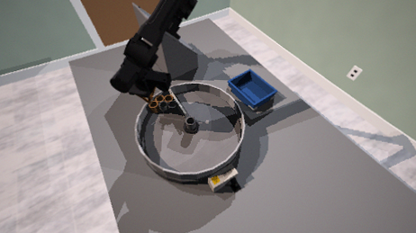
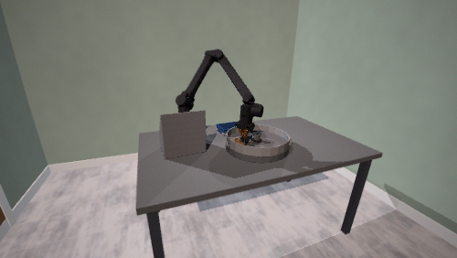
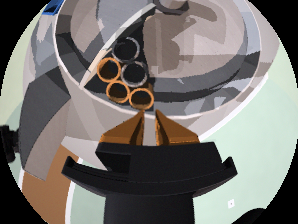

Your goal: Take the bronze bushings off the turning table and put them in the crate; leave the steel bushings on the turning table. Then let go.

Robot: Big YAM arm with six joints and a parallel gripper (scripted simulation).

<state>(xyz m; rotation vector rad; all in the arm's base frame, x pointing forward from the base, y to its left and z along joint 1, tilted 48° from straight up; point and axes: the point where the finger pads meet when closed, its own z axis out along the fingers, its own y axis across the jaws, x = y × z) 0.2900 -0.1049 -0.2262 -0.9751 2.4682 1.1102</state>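
The turning table (image 1: 184, 175) (image 2: 259, 154) is a round, high-rimmed tray. Three bronze bushings stand grouped on it near the rim: one (image 3: 98, 70) beside the divider, one (image 3: 108, 93) in the middle and one (image 3: 141, 88) nearest the fingers. Two steel bushings, one (image 3: 138, 49) farther in and one (image 3: 146, 74) touching the bronze ones, stand with them. My gripper (image 3: 150, 112) (image 2: 244, 141) is open by a narrow gap, with nothing between its orange fingertips, close by the nearest bronze bushing. The blue crate (image 1: 252, 87) (image 2: 226, 127) stands outside the rim and shows no bushing inside.
A thin divider (image 1: 180, 104) runs from the rim to the central hub (image 1: 190, 124) beside the bushings. A grey angled block (image 2: 184, 134) (image 1: 179, 58) stands near the turning table. A small white box with a yellow mark (image 1: 223, 179) sits at the rim's outside.
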